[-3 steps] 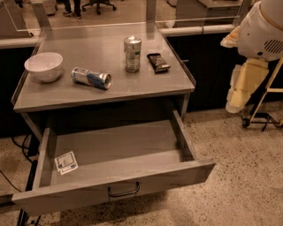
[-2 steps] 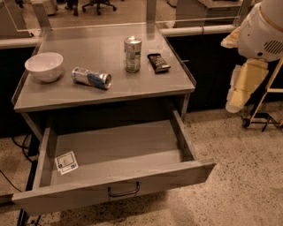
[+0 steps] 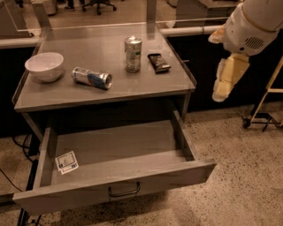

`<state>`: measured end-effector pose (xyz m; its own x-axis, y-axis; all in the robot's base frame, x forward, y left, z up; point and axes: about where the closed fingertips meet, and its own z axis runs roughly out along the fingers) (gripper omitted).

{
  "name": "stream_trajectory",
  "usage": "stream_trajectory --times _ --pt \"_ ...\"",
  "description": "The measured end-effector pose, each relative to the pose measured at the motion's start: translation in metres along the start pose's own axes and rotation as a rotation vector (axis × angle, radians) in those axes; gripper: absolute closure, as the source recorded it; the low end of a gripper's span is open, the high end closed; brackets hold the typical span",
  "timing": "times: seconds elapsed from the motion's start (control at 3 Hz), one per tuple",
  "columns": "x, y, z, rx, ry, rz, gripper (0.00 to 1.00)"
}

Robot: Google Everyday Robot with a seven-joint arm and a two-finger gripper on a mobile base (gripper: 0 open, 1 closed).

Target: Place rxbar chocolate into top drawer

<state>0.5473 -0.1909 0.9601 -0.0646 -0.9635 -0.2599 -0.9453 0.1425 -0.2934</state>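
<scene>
**Desk:** What are you seeing of the surface and the room?

**Operator:** I am looking down on a grey metal table [image 3: 66, 95] standing on a speckled stone floor [image 3: 247, 176]. A round white bowl [image 3: 44, 66] is sitting at the table's far left. Just right of it, a silver and blue can [image 3: 92, 78] is lying on its side. A silver can [image 3: 133, 54] is standing upright nearer the far right. Beyond the table I am making out a black office chair [image 3: 99, 4], and a thin-legged metal stand [image 3: 261, 119] is standing on the floor at the right edge.

**Desk:** And the bar?

**Operator:** The small, flat, dark-wrapped rxbar chocolate [image 3: 158, 62] is lying on the tabletop just right of the upright can, close to it but apart. Nothing is touching it.

**Desk:** The drawer?

**Operator:** The wide, shallow, grey metal top drawer [image 3: 119, 145] is hanging pulled out toward me under the tabletop, its dark curved handle [image 3: 124, 191] facing near. A small white sticker [image 3: 66, 162] is lying inside at the near left.

**Desk:** Where is your tool?

**Operator:** The pale yellow gripper [image 3: 223, 86] is hanging in the air to the right of the table, under the white rounded arm housing [image 3: 254, 24], pointing down. It is sitting well apart from the bar and the drawer. I am seeing it touch and hold nothing. It is spread wide open.
</scene>
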Motion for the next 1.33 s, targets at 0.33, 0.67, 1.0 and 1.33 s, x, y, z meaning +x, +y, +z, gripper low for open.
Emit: stream_trajectory --times 0.33,0.67,1.0,1.33 --pt "-0.012 -0.022 0.023 -0.015 -0.019 -0.032 0.0" --pt "-0.028 -0.04 0.042 -0.042 -0.044 -0.062 0.0" --pt "-0.028 -0.041 0.042 -0.041 -0.045 -0.061 0.0" --pt "-0.033 -0.048 0.045 -0.033 -0.05 -0.078 0.0"
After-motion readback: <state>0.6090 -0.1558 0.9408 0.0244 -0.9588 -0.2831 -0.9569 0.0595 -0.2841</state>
